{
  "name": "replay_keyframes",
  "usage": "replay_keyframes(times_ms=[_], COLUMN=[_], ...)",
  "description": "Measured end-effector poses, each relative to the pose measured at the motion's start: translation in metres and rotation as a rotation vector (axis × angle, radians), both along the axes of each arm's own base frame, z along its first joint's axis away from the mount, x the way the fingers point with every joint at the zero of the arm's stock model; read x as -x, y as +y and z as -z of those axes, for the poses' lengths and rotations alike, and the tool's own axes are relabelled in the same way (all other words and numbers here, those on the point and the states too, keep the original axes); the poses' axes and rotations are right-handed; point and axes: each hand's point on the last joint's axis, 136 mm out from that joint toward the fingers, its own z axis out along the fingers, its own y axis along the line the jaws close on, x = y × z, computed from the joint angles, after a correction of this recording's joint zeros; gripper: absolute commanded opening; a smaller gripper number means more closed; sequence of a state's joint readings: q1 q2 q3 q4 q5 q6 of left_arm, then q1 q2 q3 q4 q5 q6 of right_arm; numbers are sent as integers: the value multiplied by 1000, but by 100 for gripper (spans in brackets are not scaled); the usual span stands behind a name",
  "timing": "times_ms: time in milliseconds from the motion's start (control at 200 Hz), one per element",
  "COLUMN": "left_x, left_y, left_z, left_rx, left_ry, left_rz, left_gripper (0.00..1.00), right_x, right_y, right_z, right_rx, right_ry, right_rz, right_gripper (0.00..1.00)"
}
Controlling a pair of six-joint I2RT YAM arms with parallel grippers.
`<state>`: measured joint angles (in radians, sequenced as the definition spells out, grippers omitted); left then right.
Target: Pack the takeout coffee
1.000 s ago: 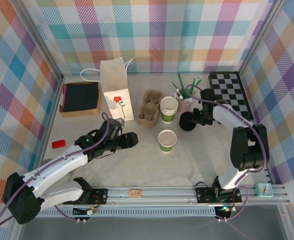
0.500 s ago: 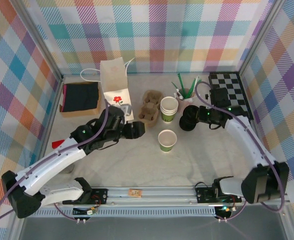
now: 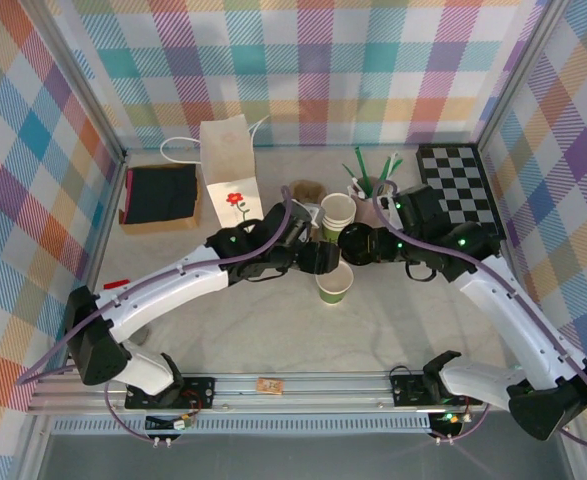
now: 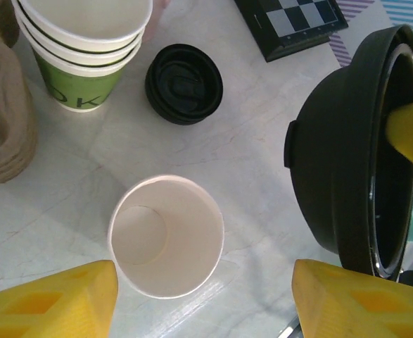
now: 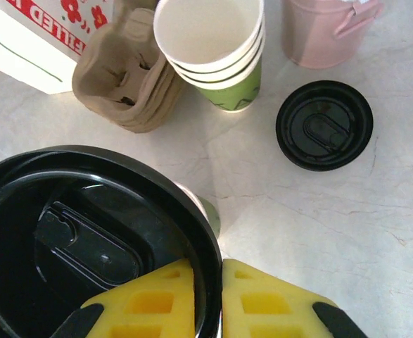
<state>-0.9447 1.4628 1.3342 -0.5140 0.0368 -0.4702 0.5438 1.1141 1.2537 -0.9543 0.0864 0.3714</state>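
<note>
Table centre: takeout cup point(image 3: 334, 283). Behind it: cup stack point(image 3: 337, 217). Carrier tray point(image 5: 125, 77) just left of stack; paper bag point(image 3: 228, 170) left of tray. Box point(image 3: 160, 195) rear left, left of bag. Spare lid point(image 5: 324, 124) flat on table, right of stack; straw pot point(image 5: 329, 28) behind it. Chessboard point(image 3: 460, 190) right of pot. Lid point(image 5: 86, 232) in right gripper point(image 5: 207, 266), off table, just behind-right of takeout cup.

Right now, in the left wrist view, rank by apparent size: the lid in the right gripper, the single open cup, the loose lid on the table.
1. held lid: largest, but nearest the camera, so its true size is unsure.
2. open cup.
3. loose lid: smallest.
</note>
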Motion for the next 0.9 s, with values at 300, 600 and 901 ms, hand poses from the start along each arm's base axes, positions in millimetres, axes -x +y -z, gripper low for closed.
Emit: replay_keyframes(times_ms=[300, 600, 901], left_x=[2, 4, 3], left_y=[-6, -9, -11], left_z=[-16, -34, -35], left_rx=[68, 135, 151], left_ry=[-10, -21, -22], left_rz=[9, 17, 10], left_gripper=[64, 63, 62], right_x=[-3, -6, -3], right_y=[5, 16, 27], right_z=[7, 10, 10], right_rx=[29, 23, 18], right_ry=[19, 16, 10], right_rz=[10, -1, -28], right_gripper=[14, 14, 14])
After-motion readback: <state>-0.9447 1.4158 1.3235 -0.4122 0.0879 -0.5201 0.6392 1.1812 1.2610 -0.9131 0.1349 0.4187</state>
